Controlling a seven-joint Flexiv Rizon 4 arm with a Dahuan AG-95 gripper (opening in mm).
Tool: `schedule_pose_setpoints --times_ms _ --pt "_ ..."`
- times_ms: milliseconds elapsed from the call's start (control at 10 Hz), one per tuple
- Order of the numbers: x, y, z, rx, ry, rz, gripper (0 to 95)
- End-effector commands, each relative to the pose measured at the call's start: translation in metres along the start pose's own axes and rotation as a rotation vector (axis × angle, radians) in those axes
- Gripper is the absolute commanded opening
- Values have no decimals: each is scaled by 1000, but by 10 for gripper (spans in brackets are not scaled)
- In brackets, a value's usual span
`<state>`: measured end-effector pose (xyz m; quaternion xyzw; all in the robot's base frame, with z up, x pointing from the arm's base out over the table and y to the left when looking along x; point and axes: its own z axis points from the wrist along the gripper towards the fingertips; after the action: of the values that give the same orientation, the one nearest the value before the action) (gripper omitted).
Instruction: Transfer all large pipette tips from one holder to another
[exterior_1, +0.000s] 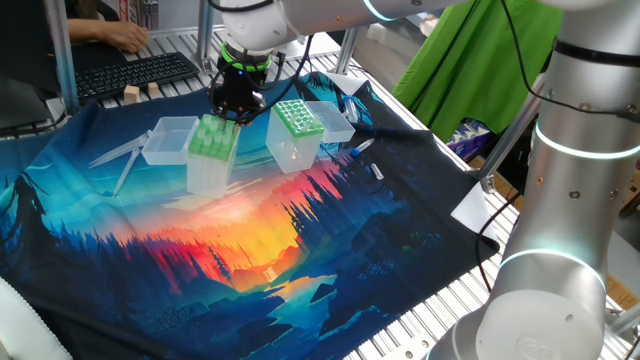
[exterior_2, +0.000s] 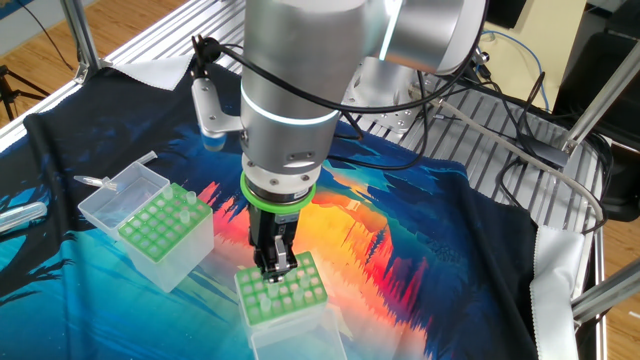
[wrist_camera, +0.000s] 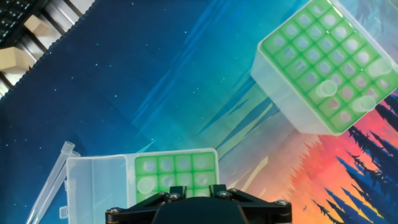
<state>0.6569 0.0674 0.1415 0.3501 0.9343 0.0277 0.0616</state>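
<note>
Translucent plastic makes up both holders, so the count is partly a judgement. The light-green holder (exterior_1: 208, 170) with the many small holes stands on the worktop's printed cloth (exterior_1: 250, 260), its open lid (exterior_1: 168, 140) lying just beside it. The gripper (exterior_2: 275, 262) points straight down over this holder, with its fingertips at the top plate. From the hand view the fingers are hidden behind the gripper body. In the fixed views they are too dark and close together to read, so I cannot tell whether they stand apart or are clamped on a tip.

Near the light-green holder, on its far side from the lid, sits the dotted-top holder (exterior_1: 290, 150). At least two large pipette tips (wrist_camera: 323, 91) already stand in its grid, so the transfer is under way. Pale round spots in the light-green holder's holes suggest more tips waiting there, though their number is unclear. The task looks early to midway, with another pick probably in hand.
</note>
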Motion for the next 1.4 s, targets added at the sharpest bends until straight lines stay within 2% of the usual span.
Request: schedule_pose_setpoints --times_ms 100,400,700,1000,1200,1400 --pt "0 0 0 0 0 -4 0" --pt "0 0 -4 0 2 -4 0" --pt "0 2 -16 2 7 -4 0" --pt "-1 4 -34 5 9 -11 0" --pt "-5 6 -53 8 13 -11 0" --pt "-7 6 -65 7 14 -12 0"
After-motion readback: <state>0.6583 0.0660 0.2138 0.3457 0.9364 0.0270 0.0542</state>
